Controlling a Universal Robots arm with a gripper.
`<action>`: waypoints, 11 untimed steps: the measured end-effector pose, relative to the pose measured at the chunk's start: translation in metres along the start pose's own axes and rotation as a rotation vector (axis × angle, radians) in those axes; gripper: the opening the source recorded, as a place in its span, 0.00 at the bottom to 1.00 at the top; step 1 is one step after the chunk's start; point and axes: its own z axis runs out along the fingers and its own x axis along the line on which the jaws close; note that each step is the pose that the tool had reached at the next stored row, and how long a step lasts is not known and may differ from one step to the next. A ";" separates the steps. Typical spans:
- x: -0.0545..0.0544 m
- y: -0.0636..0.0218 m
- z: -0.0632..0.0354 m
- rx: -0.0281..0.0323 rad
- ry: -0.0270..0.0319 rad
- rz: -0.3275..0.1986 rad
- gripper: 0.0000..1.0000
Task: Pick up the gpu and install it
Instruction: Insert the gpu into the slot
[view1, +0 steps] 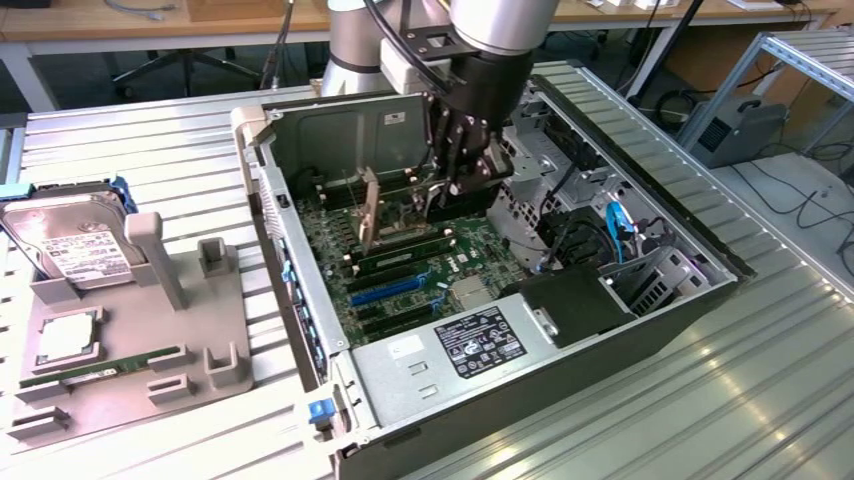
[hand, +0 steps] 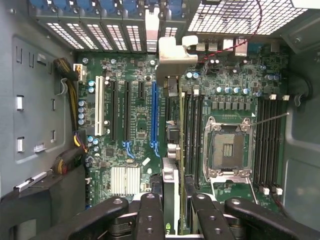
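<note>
Gripper (hand: 172, 212): clamped on the upper edge of the gpu (hand: 171, 135).
Position of gpu: upright, edge-on over the motherboard (hand: 135, 125) inside the case (view1: 534, 400), just beside the blue slot (hand: 154, 115).
Risk: contacts landing beside the slot, jamming if tilted.
Bracket (hand: 173, 52): likely to snag on the rear wall.

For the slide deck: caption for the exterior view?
Robot fingers grip the gpu upright over the motherboard inside the open case.

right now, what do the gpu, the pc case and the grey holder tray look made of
gpu: brownish circuit board, likely fibreglass laminate, matte.
pc case: bare sheet metal, probably steel; dull silver, folded edges.
holder tray: probably plastic; uniform matte grey, chunky moulded posts.
</note>
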 end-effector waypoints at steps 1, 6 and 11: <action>0.000 0.0000 0.0000 0.0000 0.0000 0.000 0.27; 0.002 0.0001 0.0001 0.0000 0.0001 0.000 0.27; 0.004 0.0001 0.0002 0.0000 0.0000 0.000 0.27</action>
